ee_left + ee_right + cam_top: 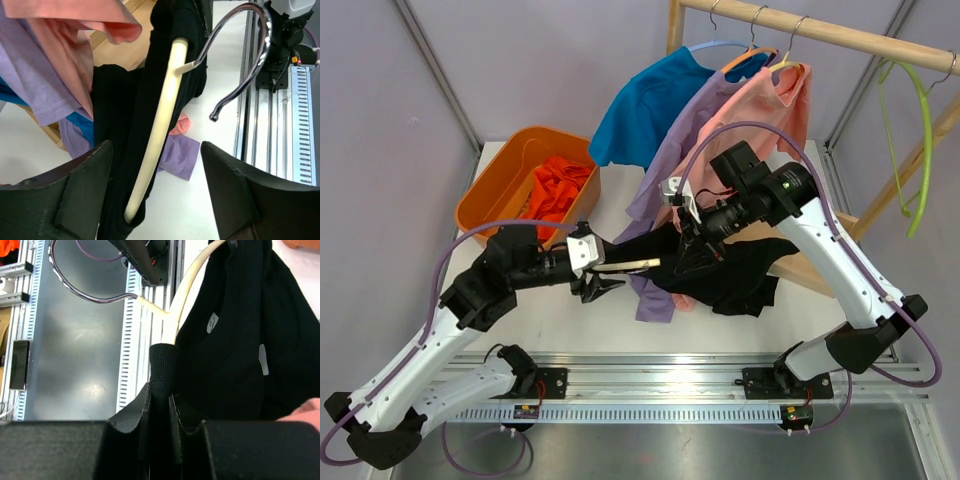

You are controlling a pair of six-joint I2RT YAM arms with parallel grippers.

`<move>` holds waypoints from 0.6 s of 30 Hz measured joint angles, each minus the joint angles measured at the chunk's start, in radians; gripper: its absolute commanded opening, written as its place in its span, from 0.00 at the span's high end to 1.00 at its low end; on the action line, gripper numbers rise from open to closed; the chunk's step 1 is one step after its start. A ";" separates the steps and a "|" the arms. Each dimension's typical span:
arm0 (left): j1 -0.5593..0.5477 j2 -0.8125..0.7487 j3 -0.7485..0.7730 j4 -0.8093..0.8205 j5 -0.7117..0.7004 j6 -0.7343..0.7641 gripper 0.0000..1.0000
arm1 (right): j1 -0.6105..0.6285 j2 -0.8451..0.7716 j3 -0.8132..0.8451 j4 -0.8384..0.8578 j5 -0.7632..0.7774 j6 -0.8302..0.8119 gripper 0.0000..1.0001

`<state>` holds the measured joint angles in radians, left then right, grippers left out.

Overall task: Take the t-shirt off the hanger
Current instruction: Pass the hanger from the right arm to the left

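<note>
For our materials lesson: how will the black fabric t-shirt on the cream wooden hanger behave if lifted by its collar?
Probably floppy: the black fabric t-shirt lies in folds beyond the right gripper pinching its collar. Likely light, the cloth looking thin. It may drag on the cream wooden hanger.

Bin (485,190) back left on table (520,320), clothes (555,185) in it. Rail (840,35) across back right, shirts (740,110) hanging beneath. T-shirt (740,270) mid-table before them; hanger (630,264) projects from its left side. Left gripper (603,283) at hanger's left end, right gripper (695,255) at t-shirt's collar.
</note>
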<state>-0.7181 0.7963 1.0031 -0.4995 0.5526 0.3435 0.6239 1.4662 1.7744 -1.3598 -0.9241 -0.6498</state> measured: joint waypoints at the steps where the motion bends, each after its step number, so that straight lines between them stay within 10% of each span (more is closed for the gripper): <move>1: 0.000 -0.002 -0.006 0.002 0.002 0.006 0.33 | 0.004 0.006 0.000 -0.001 -0.003 -0.005 1.00; 13: 0.000 0.097 -0.035 0.046 0.013 0.045 0.65 | 0.018 0.047 0.044 -0.023 -0.005 -0.013 1.00; 18: -0.003 0.090 -0.075 0.072 0.066 0.053 1.00 | 0.016 0.056 0.053 -0.023 0.003 -0.011 1.00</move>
<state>-0.7216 0.8860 0.9279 -0.4278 0.6182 0.3962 0.6403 1.5227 1.8278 -1.3827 -0.9207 -0.6609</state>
